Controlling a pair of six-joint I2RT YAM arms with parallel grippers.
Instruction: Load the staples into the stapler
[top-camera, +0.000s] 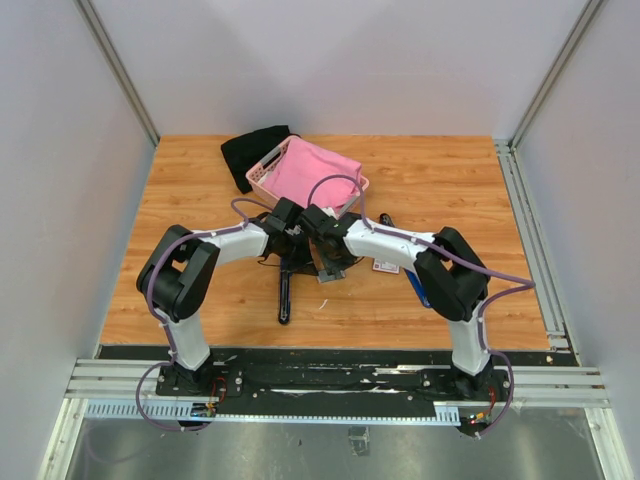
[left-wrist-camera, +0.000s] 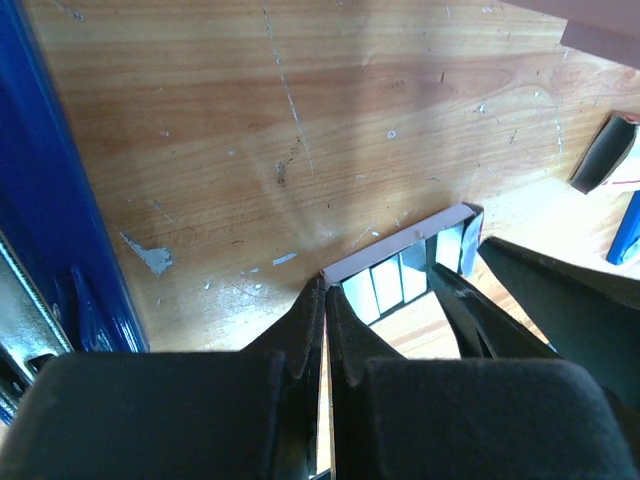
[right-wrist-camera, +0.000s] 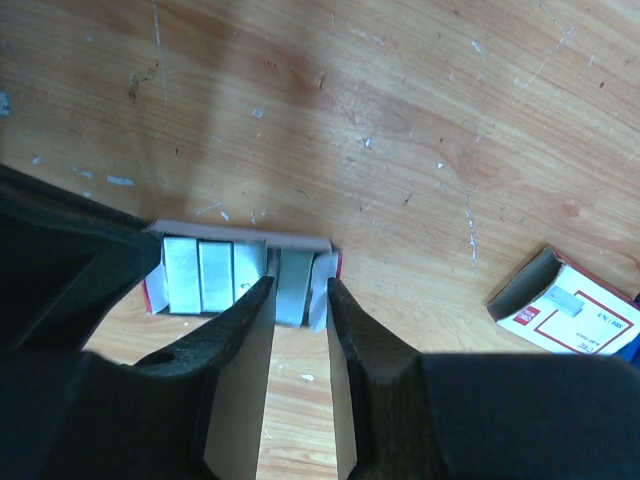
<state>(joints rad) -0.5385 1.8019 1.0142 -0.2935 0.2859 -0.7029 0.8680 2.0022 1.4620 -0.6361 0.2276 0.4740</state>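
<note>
A small open tray (right-wrist-camera: 240, 238) holds several silvery-grey staples blocks (right-wrist-camera: 200, 275) side by side; it also shows in the left wrist view (left-wrist-camera: 400, 240) and in the top view (top-camera: 327, 276). My left gripper (left-wrist-camera: 325, 290) is shut on the tray's near corner wall. My right gripper (right-wrist-camera: 296, 285) straddles one staples block (right-wrist-camera: 293, 290) at the tray's right end, and its jaws stand close against the block's sides. The long dark stapler (top-camera: 285, 290) lies opened out on the table. Its blue body (left-wrist-camera: 50, 200) fills the left edge of the left wrist view.
The white carton with red print (right-wrist-camera: 565, 305) lies right of the tray, open end toward it, and shows in the top view (top-camera: 385, 265). A blue object (top-camera: 420, 290) lies beside it. A pink basket (top-camera: 300, 170) with pink cloth and a black cloth (top-camera: 250, 150) sit behind.
</note>
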